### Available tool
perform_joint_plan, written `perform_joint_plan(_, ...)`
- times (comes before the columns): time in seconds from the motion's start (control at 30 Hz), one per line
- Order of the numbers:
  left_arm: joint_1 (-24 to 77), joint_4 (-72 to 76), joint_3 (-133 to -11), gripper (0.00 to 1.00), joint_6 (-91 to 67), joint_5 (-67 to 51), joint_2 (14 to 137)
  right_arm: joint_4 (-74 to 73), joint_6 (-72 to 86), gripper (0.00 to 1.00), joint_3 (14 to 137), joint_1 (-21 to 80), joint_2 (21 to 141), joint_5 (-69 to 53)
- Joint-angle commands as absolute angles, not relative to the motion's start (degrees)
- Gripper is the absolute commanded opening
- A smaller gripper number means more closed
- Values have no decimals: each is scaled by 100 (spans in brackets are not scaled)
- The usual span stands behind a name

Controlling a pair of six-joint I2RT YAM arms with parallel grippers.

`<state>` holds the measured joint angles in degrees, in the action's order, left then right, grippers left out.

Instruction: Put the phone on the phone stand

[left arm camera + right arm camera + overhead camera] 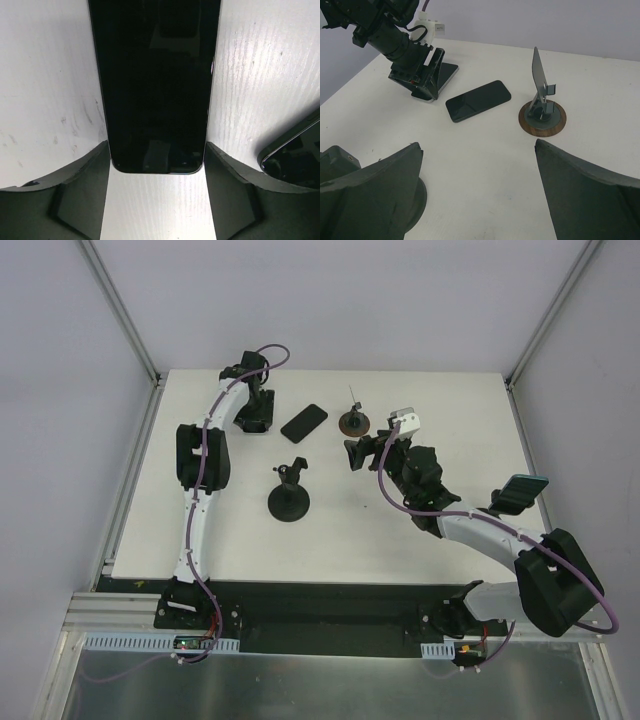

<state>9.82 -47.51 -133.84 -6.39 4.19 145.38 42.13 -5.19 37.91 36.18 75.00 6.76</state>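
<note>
Barely begun; lifting and placing left to do; straddling the phone [155,85] with the left fingers [75,195], right at its long edges; clamped or only brushing, cannot tell; lying flat on the table [45,75] beside a second phone [295,155]; gaping empty at the right gripper [477,145], facing the bare stand [540,107]

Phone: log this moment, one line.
left end effector straddles phone, grip unclear | right end effector open, empty | wood-base stand empty | second phone lies untouched

A white table [330,540] stands inside pale lilac walls [330,300] with aluminium corner posts [120,310].
</note>
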Motion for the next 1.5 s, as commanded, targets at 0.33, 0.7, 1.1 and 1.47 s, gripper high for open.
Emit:
perform_joint_plan(0.33,1028,-4800,-10386,24,-1098,501,12904,4509,-396,97,3858,3551,7383,554)
perform_joint_plan(0.7,967,-4069,-8631,96,-1125,150,11337,4623,-325,97,3762,3525,7321,545)
perform_joint_plan(1.1,773,-4859,-10027,95,-703,184,12541,4649,-334,97,3762,3533,7339,562)
perform_joint_plan(1.47,747,-5036,-9729,71,-343,-508,12709,4623,-237,97,3814,3533,7400,457)
